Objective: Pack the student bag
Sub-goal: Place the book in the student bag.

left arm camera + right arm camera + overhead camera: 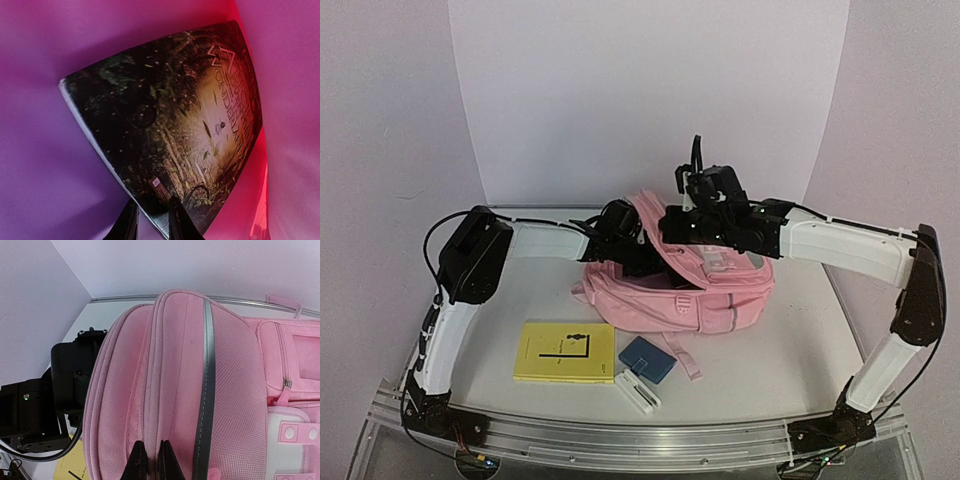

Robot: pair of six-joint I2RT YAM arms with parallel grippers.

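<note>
The large pink fabric student bag (720, 300) is lying on the white table (790, 350). Only the left wrist camera is showing inside it, the left gripper (152, 222) part open at a dark forest-cover book's corner. The right gripper (151, 460) is clamping the bag's flap.

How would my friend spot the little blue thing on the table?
Start at the big pink student bag in the middle of the table. Just in front of it, on the near side, the blue thing lies right of a yellow book and behind a small white oblong piece. It alone is dark blue, flat and squarish.
</note>
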